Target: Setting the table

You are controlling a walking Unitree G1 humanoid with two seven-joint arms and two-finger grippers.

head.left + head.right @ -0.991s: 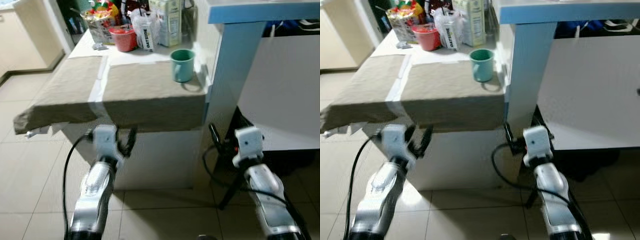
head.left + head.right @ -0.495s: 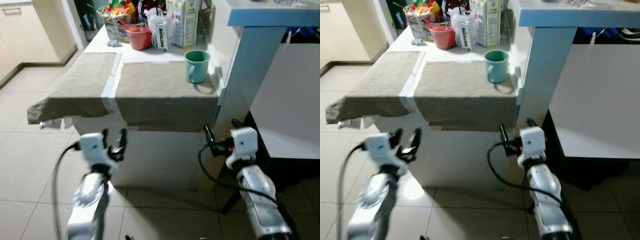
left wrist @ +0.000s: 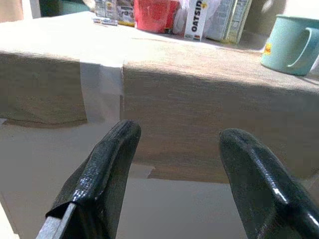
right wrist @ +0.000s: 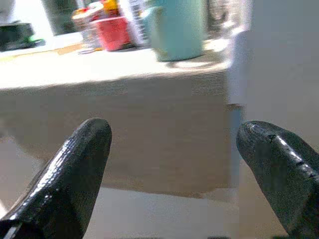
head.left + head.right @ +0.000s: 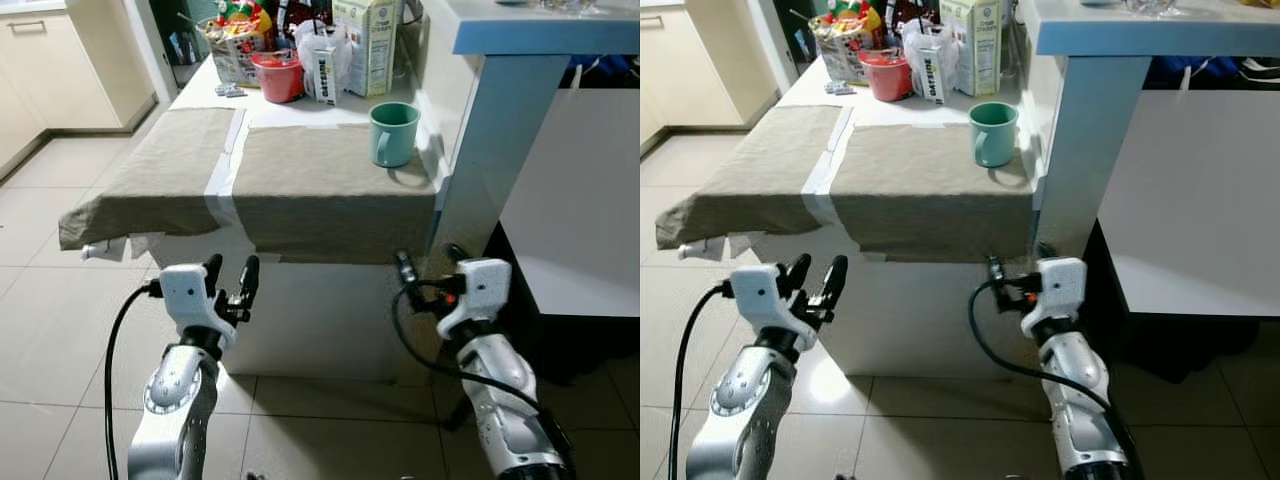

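A teal mug [image 5: 393,133] stands upright on the right-hand beige placemat [image 5: 320,180] near the table's right edge; it also shows in the left wrist view as the mug [image 3: 286,45]. A second beige placemat [image 5: 165,165] lies to its left. My left gripper [image 5: 231,267] is open and empty, held below the table's front edge, facing the cloth's overhang [image 3: 199,119]. My right gripper [image 5: 428,258] is open and empty, also below the edge, under the mug's side of the table, with the mug [image 4: 177,30] ahead and above it.
At the table's back stand a red cup [image 5: 280,77], an oat-drink carton [image 5: 365,45], a bagged carton [image 5: 325,65] and a basket of snacks [image 5: 232,40]. A light-blue counter post [image 5: 480,160] rises right of the table. Tiled floor [image 5: 60,330] spreads left.
The camera has shifted, so the table sits lower and further right in view. The left gripper has risen slightly; the right gripper has swung a little to the left.
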